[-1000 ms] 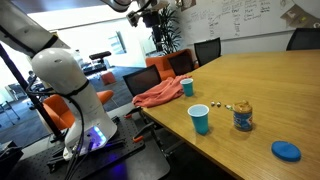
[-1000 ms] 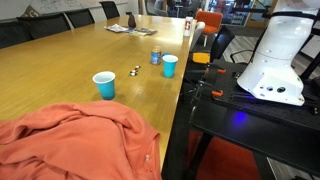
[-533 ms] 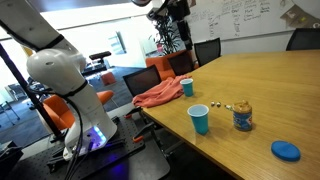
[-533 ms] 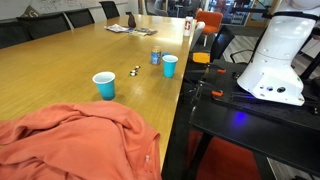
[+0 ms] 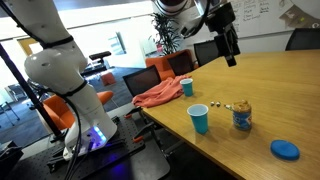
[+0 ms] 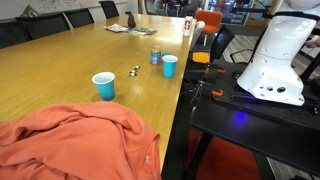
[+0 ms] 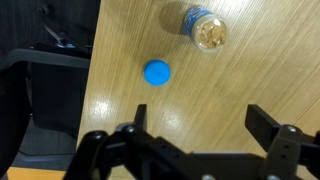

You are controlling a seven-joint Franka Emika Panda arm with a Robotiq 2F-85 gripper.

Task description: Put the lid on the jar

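The claw (image 5: 232, 52) is hanging high over the bench (image 5: 270, 85). In the wrist view its jaws are spread wide and gripping nothing. The lid (image 5: 285, 150) is lying flat on the wood, apart from the jar (image 5: 243, 117), which is standing open with a blue cup (image 5: 199, 119) nearby. That lid is looking like light, stiff, slick plastic. I'm judging the best hold is across its low rim, coming straight down and pinching gently so it isn't skidding away.
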